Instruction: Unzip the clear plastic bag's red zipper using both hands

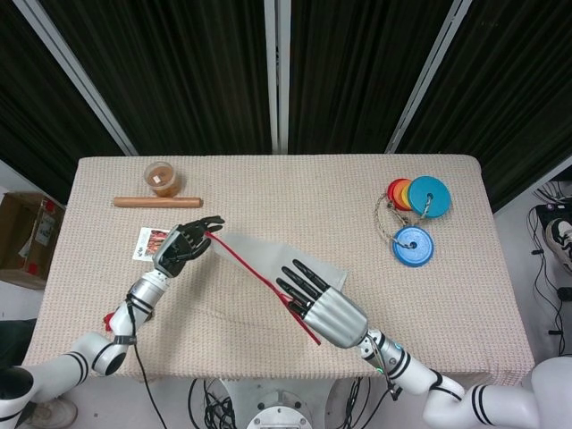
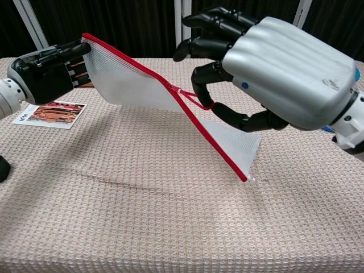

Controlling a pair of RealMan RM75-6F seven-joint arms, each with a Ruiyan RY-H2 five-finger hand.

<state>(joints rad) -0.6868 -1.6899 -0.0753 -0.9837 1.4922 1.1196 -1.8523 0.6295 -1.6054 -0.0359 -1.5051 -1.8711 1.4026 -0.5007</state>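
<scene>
The clear plastic bag (image 2: 136, 85) is held up off the table, tilted, its red zipper (image 2: 131, 62) running along the top edge from upper left to lower right. My left hand (image 2: 42, 71) grips the bag's upper left corner. My right hand (image 2: 267, 74) is at the middle of the zipper, with a curled finger hooked in the red pull loop (image 2: 200, 104). From the head view the bag (image 1: 268, 253) lies between the left hand (image 1: 183, 246) and the right hand (image 1: 322, 299), the zipper (image 1: 250, 268) crossing diagonally.
A printed card (image 1: 150, 243) lies under the left hand. A wooden stick (image 1: 157, 202) and a small jar (image 1: 162, 177) sit at the back left. Coloured discs (image 1: 416, 195) and a blue disc (image 1: 413, 245) on a cord lie at the right. The cloth-covered table (image 1: 286, 188) spans the view.
</scene>
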